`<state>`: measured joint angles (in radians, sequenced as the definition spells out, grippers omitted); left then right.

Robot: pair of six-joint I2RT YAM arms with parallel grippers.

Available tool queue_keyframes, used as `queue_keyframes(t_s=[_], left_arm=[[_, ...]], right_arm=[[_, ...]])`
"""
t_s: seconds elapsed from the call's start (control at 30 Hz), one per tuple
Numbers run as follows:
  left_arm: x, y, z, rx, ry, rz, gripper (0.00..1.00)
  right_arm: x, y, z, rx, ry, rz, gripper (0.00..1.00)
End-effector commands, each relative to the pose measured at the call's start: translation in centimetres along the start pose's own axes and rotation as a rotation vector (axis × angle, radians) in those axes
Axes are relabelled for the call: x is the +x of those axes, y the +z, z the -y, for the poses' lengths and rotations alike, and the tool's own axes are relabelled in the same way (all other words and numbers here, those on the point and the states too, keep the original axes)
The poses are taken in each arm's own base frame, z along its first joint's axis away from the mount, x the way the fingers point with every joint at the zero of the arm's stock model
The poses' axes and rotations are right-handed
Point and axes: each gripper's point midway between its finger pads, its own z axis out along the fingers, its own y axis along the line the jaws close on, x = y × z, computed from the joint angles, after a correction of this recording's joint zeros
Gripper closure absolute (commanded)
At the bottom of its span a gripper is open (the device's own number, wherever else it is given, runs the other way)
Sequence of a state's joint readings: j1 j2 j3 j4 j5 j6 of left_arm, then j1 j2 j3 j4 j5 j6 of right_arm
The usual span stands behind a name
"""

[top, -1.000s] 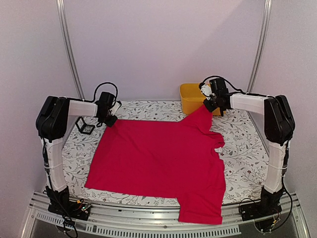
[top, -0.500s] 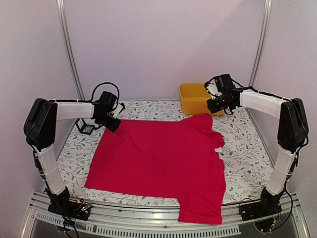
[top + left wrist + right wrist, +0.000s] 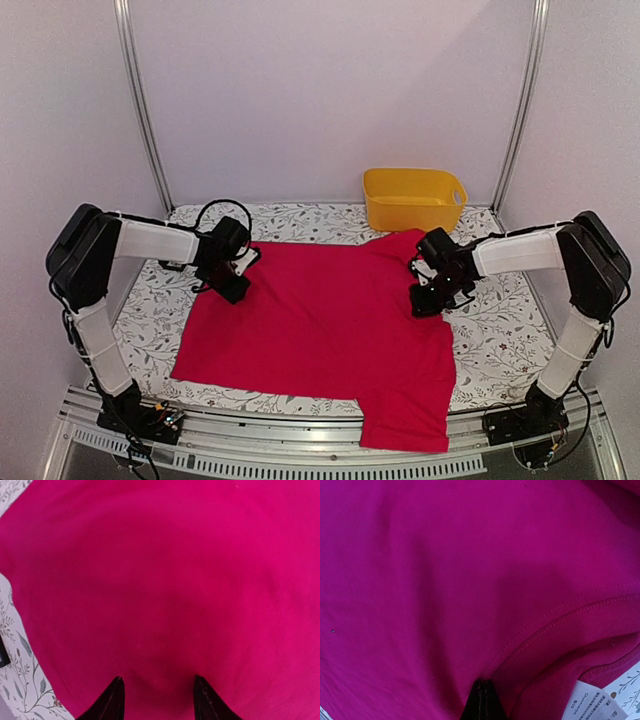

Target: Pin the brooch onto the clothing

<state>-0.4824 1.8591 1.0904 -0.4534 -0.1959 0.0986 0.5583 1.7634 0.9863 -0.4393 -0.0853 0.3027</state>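
The clothing (image 3: 320, 320) is a bright red-pink T-shirt lying flat on the flowered tablecloth (image 3: 500, 310). My left gripper (image 3: 232, 290) hangs low over its far left part. In the left wrist view that gripper (image 3: 157, 680) is open, both black tips apart above plain fabric (image 3: 165, 580), with nothing between them. My right gripper (image 3: 425, 303) is at the shirt's right side, by the neck opening. In the right wrist view it (image 3: 482, 682) is shut, its tips together and touching the fabric (image 3: 445, 580) at the collar seam, next to the white label (image 3: 592, 705). The brooch is out of view.
A yellow bin (image 3: 413, 197) stands at the back right, behind the shirt. The shirt's lower right part (image 3: 405, 420) hangs over the table's front edge. Metal frame posts (image 3: 140, 110) rise at the back corners.
My right gripper let go of the lifted shoulder near the bin, came down toward me to the neckline and shut. The shoulder dropped flat. My left gripper slid forward and rightward onto the shirt.
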Motion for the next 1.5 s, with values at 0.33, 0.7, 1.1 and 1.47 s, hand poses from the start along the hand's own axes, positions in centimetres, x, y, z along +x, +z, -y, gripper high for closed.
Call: queue_keyframes(t_s=[0.33, 0.7, 1.1, 1.47], left_arm=[[6.3, 2.1, -3.8, -0.147, 0.015, -0.213, 0.53], [1.8, -3.5, -3.8, -0.136, 0.005, -0.038, 0.50], [9.3, -5.4, 8.1, 0.028, 0.432, -0.263, 0.57], [14.1, -6.9, 12.1, 0.216, 0.580, -0.378, 0.57]], right_arm=[[8.6, -1.8, -4.8, -0.115, -0.072, -0.246, 1.00], [-8.9, -5.7, 2.8, -0.010, 0.044, 0.136, 1.00], [-9.1, -6.0, 1.9, 0.017, -0.066, 0.162, 1.00], [-7.9, -0.1, 5.7, 0.113, 0.028, 0.099, 1.00]])
